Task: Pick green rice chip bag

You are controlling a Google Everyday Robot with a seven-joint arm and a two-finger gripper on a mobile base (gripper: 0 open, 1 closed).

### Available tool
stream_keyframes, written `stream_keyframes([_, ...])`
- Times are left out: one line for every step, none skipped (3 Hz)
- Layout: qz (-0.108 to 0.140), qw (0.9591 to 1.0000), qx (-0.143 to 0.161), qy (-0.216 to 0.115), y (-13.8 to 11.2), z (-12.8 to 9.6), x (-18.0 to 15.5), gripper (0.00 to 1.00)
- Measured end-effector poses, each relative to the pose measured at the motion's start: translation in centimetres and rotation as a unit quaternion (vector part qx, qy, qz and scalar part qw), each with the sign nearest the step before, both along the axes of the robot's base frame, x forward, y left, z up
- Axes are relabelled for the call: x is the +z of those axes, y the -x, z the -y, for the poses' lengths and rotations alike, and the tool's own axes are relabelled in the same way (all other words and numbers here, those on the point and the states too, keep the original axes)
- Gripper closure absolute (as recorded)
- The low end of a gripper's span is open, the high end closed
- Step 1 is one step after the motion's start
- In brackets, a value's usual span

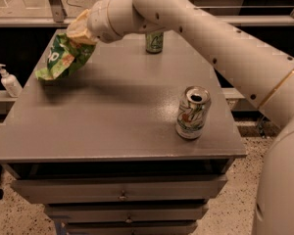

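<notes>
The green rice chip bag [63, 58] is a crumpled shiny green foil bag with white lettering. It hangs in the air above the far left part of the grey table [112, 116]. My gripper [80, 30] is shut on the bag's top edge and holds it up. The white arm reaches in from the right, across the back of the table.
A white-and-green soda can [192, 112] stands open near the table's front right. A green soda can [154, 42] stands at the back, partly behind the arm. A white pump bottle [9, 81] stands on a ledge left of the table. Drawers are below the tabletop.
</notes>
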State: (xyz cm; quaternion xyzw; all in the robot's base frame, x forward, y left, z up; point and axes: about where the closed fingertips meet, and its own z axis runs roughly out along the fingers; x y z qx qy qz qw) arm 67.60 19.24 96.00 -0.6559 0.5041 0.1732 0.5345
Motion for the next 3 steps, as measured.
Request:
stream_keyframes([0.044, 0.999, -0.009, -0.01, 1.0, 1.4, 4.3, 1.0])
stream_keyframes([0.077, 0.9968, -0.007, -0.021, 3.0, 2.4, 7.9, 1.0])
stream_keyframes([0.085, 0.996, -0.007, -0.024, 3.5, 2.7, 8.7, 1.0])
